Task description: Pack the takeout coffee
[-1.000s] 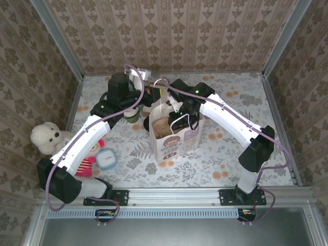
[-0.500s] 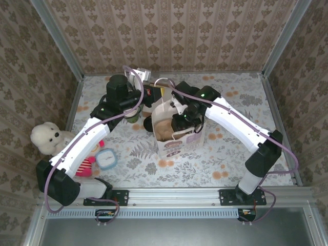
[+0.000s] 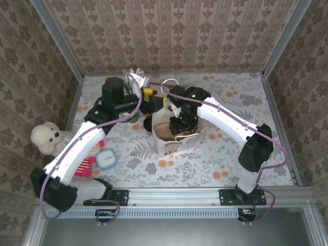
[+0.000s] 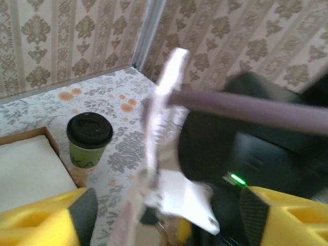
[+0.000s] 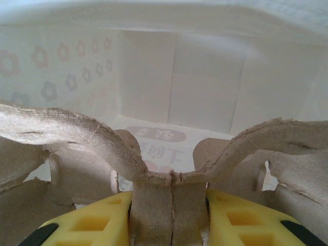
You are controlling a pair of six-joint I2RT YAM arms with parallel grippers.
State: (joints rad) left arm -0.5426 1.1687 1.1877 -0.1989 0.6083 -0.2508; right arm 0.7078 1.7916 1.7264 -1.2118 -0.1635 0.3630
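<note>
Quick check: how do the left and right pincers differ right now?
The right pincer is shut on the centre rib of the pulp carrier; the left pincer is open, gripping nothing. The right pincer sits inside the paper bag; the left pincer is outside it, facing the takeout coffee upright on the table. Both have yellow fingers.

From where I stand, the takeout coffee (image 4: 89, 141) carries dark letters on its green side, seemingly "KA", with the rest out of sight. The paper bag (image 5: 205, 92) shows faint mirrored characters through its inner wall, too blurred to read.
</note>
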